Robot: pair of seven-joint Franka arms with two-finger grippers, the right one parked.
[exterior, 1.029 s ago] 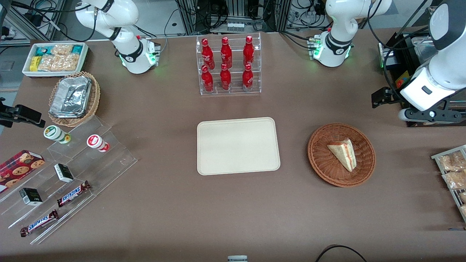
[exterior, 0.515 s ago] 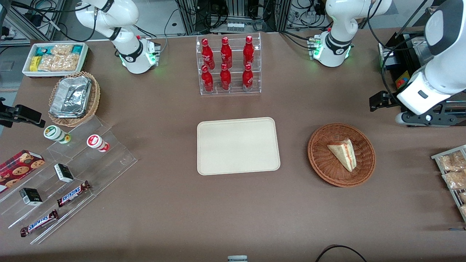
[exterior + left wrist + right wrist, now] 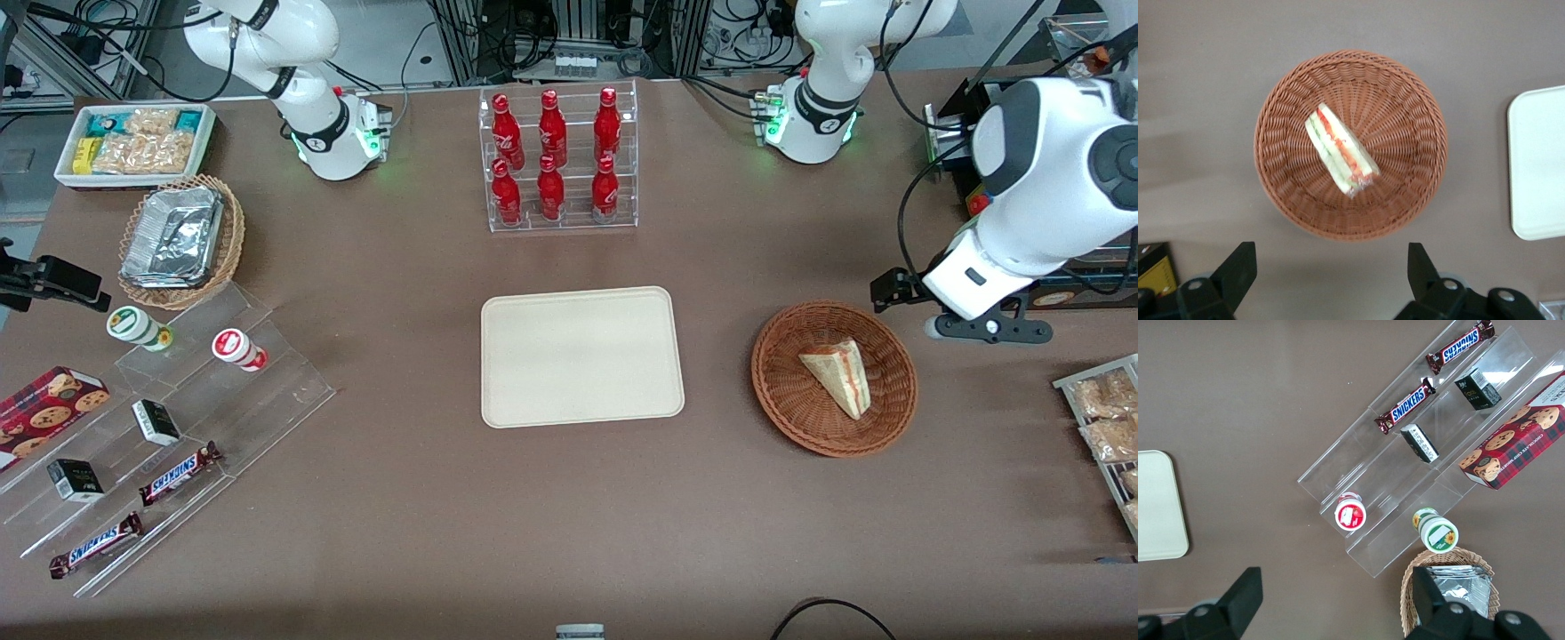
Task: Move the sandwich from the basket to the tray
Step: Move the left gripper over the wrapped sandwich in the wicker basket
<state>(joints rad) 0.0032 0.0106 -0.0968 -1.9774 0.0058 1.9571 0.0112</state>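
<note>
Front view: left arm swung in from the working arm's end of the worktop (image 3: 427, 551) over the last second, pincer (image 3: 965, 322) now hanging just beside the reddish-brown wicker basket (image 3: 834, 379), near its rim and a little farther from the camera — an approach under way, no contact yet, nothing lifted. Sandwich (image 3: 838, 374) lying in the middle of the basket, unmoved. Cream tray (image 3: 581, 356) bare, well apart from the basket toward the parked arm's end. Long axis of the wedge on a diagonal across the basket: broad end toward the tray and farther from the camera, narrow end nearer the camera. Left wrist view: pincer (image 3: 1331, 267) wide open, both black fingers (image 3: 1237, 269) spread with nothing between them, poised high above the basket (image 3: 1350, 144) — sandwich (image 3: 1339, 150) seen whole, red, orange and green filling stripes running along its length. Corner of the tray (image 3: 1538, 163) at the frame's edge. Probably next: centring over the wedge, jaws turned to close across its short width.
</note>
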